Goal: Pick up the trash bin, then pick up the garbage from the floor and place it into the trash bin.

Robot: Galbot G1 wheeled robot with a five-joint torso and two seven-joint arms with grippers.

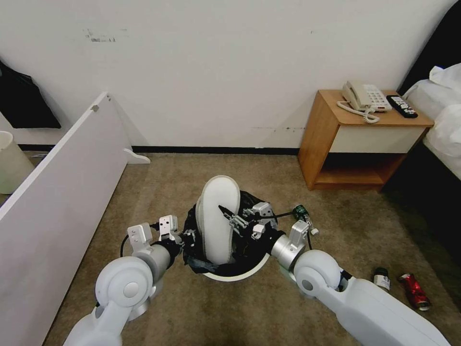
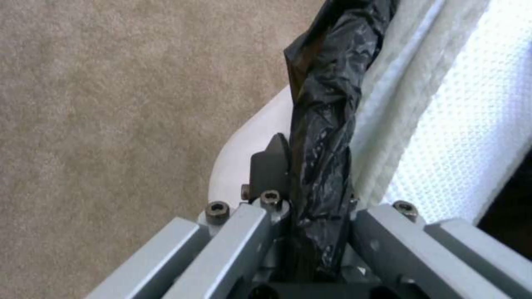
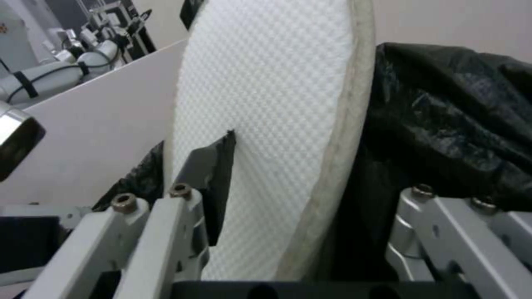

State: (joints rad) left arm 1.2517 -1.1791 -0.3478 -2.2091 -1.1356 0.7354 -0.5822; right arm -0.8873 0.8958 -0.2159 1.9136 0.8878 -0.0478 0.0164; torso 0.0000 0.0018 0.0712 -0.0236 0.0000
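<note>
Slippers' lower ends hidden inside trash bin [image 1: 240, 275].

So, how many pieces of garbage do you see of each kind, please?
White slippers, standing in the trash bin: 2
Red can, on the carpet: 1
Small bottle, on the carpet: 1
Total: 4
Green thing right of the bin: unclear, not counted.
</note>
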